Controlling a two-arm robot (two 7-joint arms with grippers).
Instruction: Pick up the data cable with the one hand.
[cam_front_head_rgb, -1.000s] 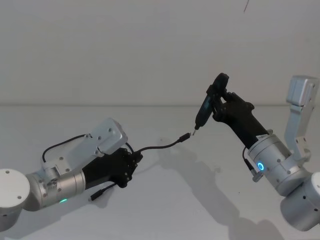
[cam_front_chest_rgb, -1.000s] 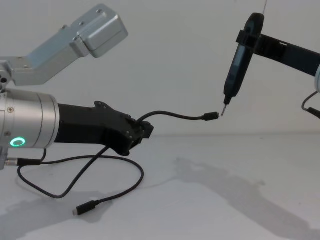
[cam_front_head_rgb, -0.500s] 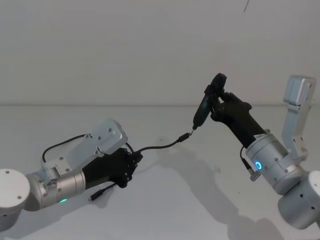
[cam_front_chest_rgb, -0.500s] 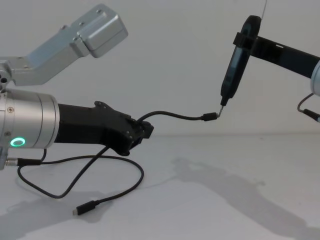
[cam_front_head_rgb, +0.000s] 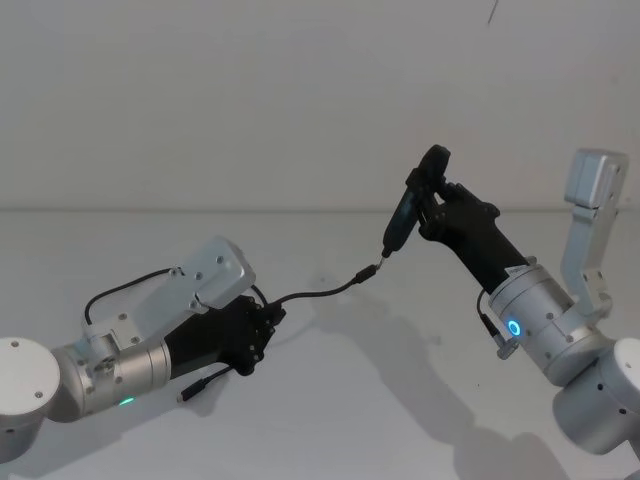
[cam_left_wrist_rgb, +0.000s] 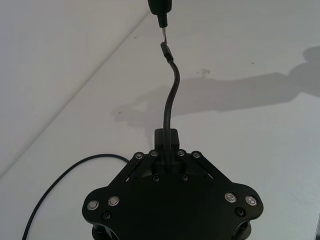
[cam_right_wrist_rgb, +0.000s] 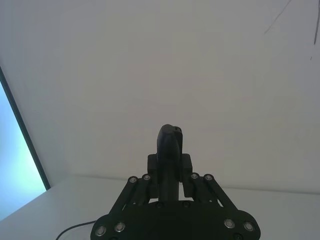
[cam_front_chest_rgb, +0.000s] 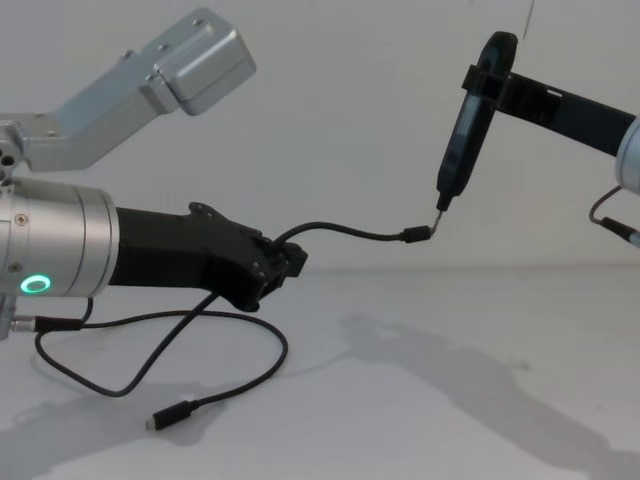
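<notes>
Data cable (cam_front_chest_rgb: 340, 232) is clamped in the closed left end effector (cam_front_chest_rgb: 288, 263), its loose end trailing onto the tabletop (cam_front_chest_rgb: 420, 400); farther off, the right end effector (cam_front_head_rgb: 432, 195), closed, grips a pen-like tool (cam_front_chest_rgb: 466, 125) touching the cable's raised plug (cam_front_chest_rgb: 419, 234).

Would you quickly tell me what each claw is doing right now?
Left claw: closed on the data cable, its free end raised.
Right claw: closed on a black pen-like tool.

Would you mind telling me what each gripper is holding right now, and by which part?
The left gripper grips the data cable partway along, a short stretch behind its raised plug. The right gripper clamps the pen-like tool by its upper body.
</notes>
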